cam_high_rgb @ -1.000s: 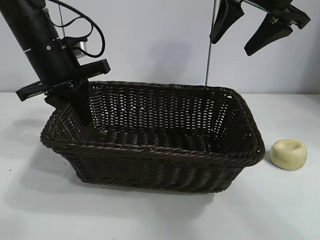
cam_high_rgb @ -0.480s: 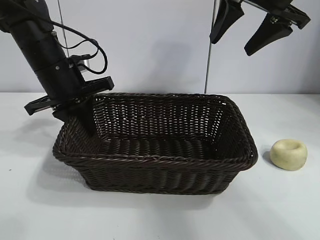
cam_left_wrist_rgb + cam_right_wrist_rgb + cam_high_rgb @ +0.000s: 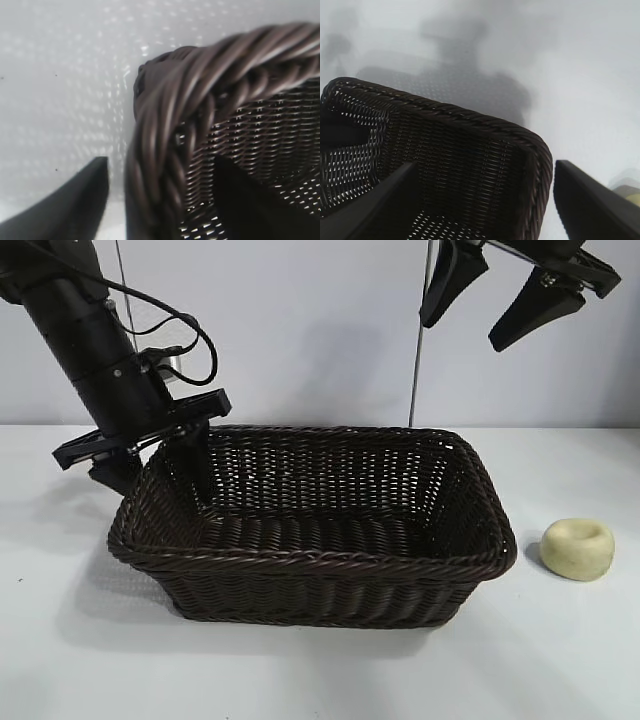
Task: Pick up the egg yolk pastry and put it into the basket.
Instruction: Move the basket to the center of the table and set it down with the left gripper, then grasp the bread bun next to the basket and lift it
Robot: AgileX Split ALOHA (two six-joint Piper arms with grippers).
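Left claw point(image 3: 162, 455) straddles the basket point(image 3: 320, 555) rim, released, basket positioned flat. Right claw point(image 3: 500, 295) hangs spread above. Egg yolk pastry point(image 3: 577, 548) waits on worktop point(image 3: 560, 660).

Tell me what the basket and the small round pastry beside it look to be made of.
The basket: dark brown woven wicker, or possibly a plastic imitation. Thin strands interlace in the walls, the rim is a thick braid, and a slight sheen shows on the strands. The egg yolk pastry: pale yellow with a smooth matte surface and a dimpled top; whether it is real baked dough or a replica cannot be told.
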